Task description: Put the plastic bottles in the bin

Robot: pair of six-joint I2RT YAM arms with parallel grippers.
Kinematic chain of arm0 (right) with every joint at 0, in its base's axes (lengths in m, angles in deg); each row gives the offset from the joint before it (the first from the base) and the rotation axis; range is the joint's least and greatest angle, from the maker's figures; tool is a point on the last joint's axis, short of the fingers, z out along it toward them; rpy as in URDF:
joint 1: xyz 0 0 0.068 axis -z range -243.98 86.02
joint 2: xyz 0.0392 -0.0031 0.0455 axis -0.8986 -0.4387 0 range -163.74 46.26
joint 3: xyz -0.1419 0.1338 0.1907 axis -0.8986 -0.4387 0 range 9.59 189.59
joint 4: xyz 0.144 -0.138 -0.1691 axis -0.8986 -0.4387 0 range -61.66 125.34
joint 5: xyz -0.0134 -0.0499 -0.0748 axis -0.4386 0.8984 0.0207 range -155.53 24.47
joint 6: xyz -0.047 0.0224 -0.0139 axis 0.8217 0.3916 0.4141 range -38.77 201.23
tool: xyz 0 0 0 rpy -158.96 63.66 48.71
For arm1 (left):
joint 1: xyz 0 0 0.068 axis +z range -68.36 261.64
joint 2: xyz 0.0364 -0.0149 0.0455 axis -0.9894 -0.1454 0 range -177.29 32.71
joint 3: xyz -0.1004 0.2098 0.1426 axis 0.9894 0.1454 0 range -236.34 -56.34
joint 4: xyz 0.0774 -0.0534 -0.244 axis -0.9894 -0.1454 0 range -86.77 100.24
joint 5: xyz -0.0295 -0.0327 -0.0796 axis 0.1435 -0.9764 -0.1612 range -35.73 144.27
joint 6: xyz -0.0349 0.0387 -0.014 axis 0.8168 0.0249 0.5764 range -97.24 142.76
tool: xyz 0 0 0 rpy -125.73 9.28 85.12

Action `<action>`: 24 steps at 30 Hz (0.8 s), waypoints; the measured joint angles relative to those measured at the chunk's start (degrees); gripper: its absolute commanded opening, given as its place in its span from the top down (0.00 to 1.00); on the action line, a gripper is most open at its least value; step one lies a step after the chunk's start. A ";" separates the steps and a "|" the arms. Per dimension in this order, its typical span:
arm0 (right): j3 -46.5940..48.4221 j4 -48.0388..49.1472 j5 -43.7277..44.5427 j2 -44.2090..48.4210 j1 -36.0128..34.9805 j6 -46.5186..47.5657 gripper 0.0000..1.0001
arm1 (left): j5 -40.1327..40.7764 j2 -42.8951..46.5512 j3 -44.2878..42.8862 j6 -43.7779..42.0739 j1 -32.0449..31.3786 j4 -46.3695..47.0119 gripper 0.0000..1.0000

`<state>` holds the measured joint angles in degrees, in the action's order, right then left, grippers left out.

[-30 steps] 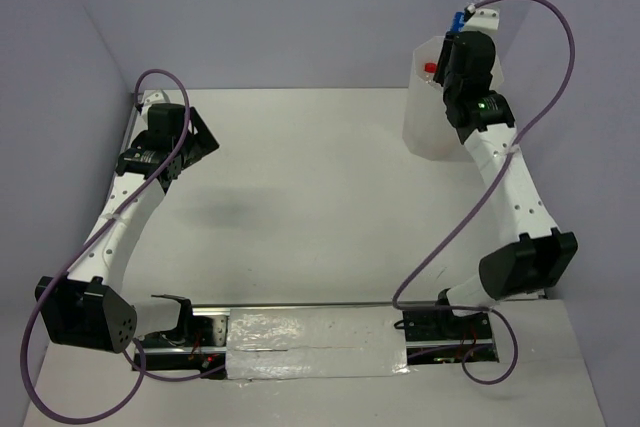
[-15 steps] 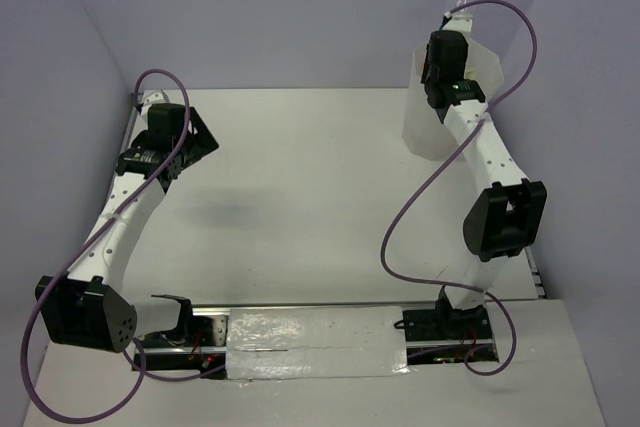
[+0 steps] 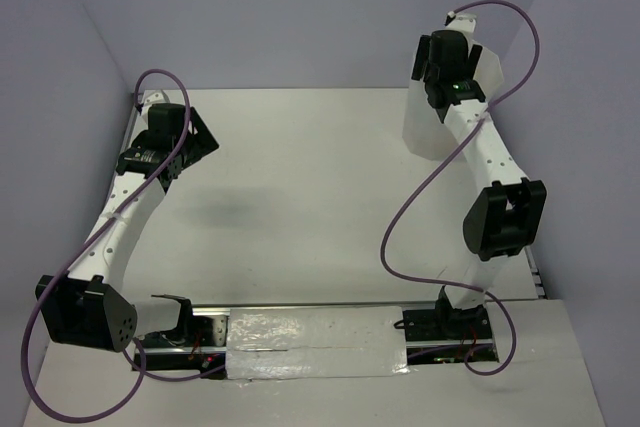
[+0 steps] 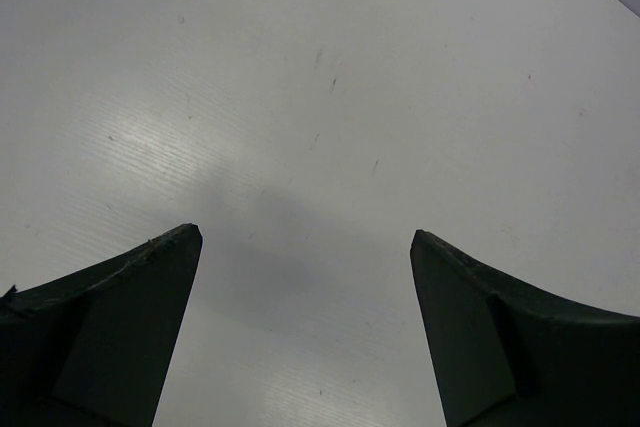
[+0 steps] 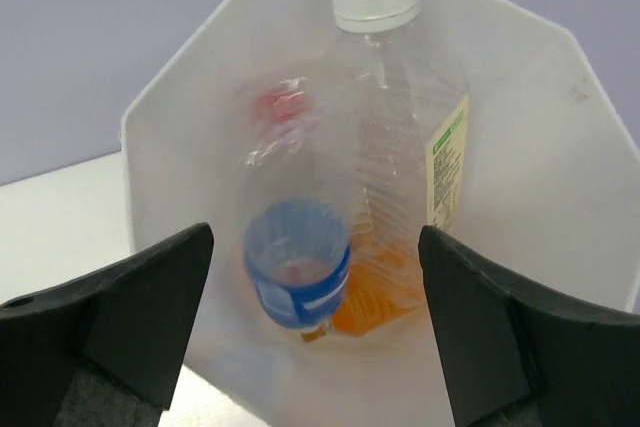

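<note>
A white, finely ribbed surface (image 3: 300,177) fills the enclosure. Seen up close it shows faint dark specks and scuffs, and a soft grey shadow (image 3: 225,212) lies left of its middle. Pale lavender walls (image 3: 300,7) rise from the surface's far edge and along both its sides. A thin metal rail (image 3: 320,305) runs along the surface's near edge, and just in front of it a crinkled, glossy strip of silvery-white sheeting (image 3: 310,345) catches the light.

bin (image 5: 540,147): translucent white plastic, smooth | bottles (image 5: 390,137) inside bin: clear glossy plastic, crinkled | table (image 4: 300,97): matt white, finely ribbed
</note>
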<state>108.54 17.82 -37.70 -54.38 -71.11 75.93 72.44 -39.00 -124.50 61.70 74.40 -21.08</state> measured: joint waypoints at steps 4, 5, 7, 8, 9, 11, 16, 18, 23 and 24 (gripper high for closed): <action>1.44 -2.10 0.02 0.55 0.00 -0.46 0.07 | -0.02 0.00 0.00 0.02 0.00 0.00 0.01; 2.34 -2.75 0.04 0.70 0.00 -0.68 0.07 | -0.02 0.00 0.00 0.04 0.00 0.00 0.00; 4.74 -4.39 -0.09 1.22 0.00 -1.14 0.06 | -0.04 0.00 0.00 0.04 -0.02 0.00 0.01; 6.21 -5.27 -0.31 1.73 0.00 -1.55 0.05 | -0.04 0.00 0.00 0.04 0.00 0.00 0.00; 7.26 -5.97 -0.50 2.27 0.00 -1.75 0.05 | -0.04 0.02 0.00 0.07 0.00 0.00 0.00; 10.34 -9.03 -1.64 3.58 0.00 -2.91 0.01 | -0.07 0.22 0.02 0.07 0.00 0.00 0.01; 13.35 -14.82 -5.27 8.55 0.00 -6.99 0.00 | -0.09 1.14 -0.02 0.02 0.00 -0.22 0.01; 10.05 -15.63 -6.67 12.37 -0.31 -8.87 0.00 | -0.07 1.42 -0.46 -0.17 0.00 -0.83 0.01; -4.70 -17.20 -8.50 24.50 -1.99 -11.15 0.00 | -0.74 2.29 -3.48 -2.89 0.00 -2.23 0.00; -7.80 -17.40 -8.63 26.86 -2.73 -11.28 0.00 | -1.07 2.54 -4.28 -3.48 0.00 -2.29 0.00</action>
<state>100.74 0.43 -46.33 -27.52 -73.85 64.65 71.37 -36.46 -128.78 58.22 74.40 -23.37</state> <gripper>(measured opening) 0.994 0.994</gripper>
